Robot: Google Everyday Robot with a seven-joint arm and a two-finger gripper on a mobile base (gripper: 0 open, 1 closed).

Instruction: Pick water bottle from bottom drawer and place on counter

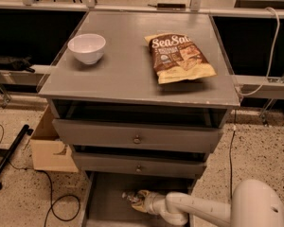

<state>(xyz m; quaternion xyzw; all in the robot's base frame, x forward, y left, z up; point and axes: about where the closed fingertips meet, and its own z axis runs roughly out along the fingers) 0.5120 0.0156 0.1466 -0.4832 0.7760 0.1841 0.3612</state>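
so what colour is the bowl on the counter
The bowl is white, camera view; claw sits in the bottom drawer.

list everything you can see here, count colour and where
bowl: 1, white, counter left
chip bag: 1, brown and yellow, counter right
counter: 1, grey, cabinet top
knobbed drawers: 2, grey, below the counter
bottom drawer: 1, grey, pulled out near the floor
water bottle: 1, clear, in the bottom drawer, mostly hidden
cardboard box: 1, tan, floor left of cabinet
pole: 1, black, floor far left
arm: 1, white, from lower right
gripper: 1, in the bottom drawer at the water bottle
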